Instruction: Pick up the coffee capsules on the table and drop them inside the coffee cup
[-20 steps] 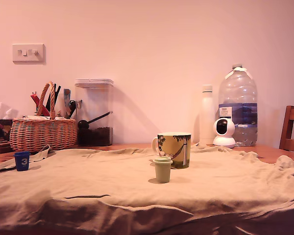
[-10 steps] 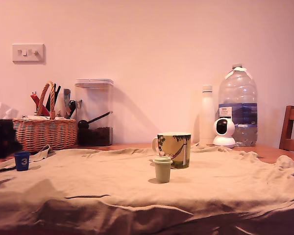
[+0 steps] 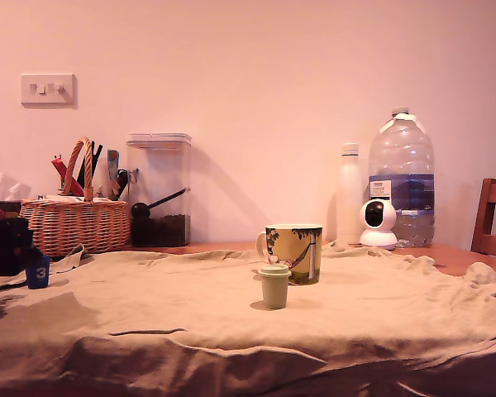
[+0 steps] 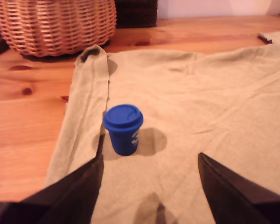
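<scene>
A dark blue tapered plastic capsule with a white "3" [image 4: 123, 129] is standing upright, rim uppermost, on a rumpled beige cloth [image 4: 200, 107] near the cloth's edge, where bare wooden tabletop [image 4: 23, 121] is showing. The black claw [image 4: 149, 186] is hovering just short of it with its two fingers [image 4: 79, 186] spread wide, touching nothing; the capsule is sitting ahead of the gap, closer to one finger than the other. In the exterior view the claw [image 3: 12, 246] is appearing as a dark shape at the far left edge, right beside the blue capsule [image 3: 38, 271].

A pale green tapered capsule [image 3: 274, 286] is standing upright near the middle of the cloth, well apart from the blue one. Just behind it, slightly toward the exterior view's right, a yellow-green ceramic mug printed with a palm-and-hammock scene [image 3: 295, 253] is standing upright with its handle pointing to that view's left. The two are not touching.

A woven wicker basket [image 3: 73, 223] is sitting behind the blue capsule.
</scene>
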Available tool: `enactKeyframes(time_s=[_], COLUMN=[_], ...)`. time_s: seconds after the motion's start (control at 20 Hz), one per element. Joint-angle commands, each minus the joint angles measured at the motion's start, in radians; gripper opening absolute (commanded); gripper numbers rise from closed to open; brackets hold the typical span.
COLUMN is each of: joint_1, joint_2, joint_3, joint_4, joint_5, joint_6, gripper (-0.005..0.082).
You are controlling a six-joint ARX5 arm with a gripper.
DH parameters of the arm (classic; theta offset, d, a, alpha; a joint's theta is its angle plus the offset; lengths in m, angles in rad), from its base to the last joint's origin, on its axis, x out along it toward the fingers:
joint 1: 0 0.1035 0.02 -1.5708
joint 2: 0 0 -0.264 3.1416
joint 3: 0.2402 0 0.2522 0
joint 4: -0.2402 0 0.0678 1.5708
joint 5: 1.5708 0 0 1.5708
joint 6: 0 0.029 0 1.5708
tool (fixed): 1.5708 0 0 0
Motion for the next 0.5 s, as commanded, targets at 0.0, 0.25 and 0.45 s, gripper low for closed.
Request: enactKeyframes(time_s=[0.0, 0.25, 0.45], joint_1=[0.003, 0.011, 0.029], joint_2=[0.022, 0.026, 0.047], joint_3=[0.016, 0.033, 0.063], joint_4=[0.002, -0.003, -0.021], joint_5=[0.004, 0.008, 0.025], joint_6=[0.008, 0.026, 0.035], gripper=[0.0586, 0.0586, 0.0586])
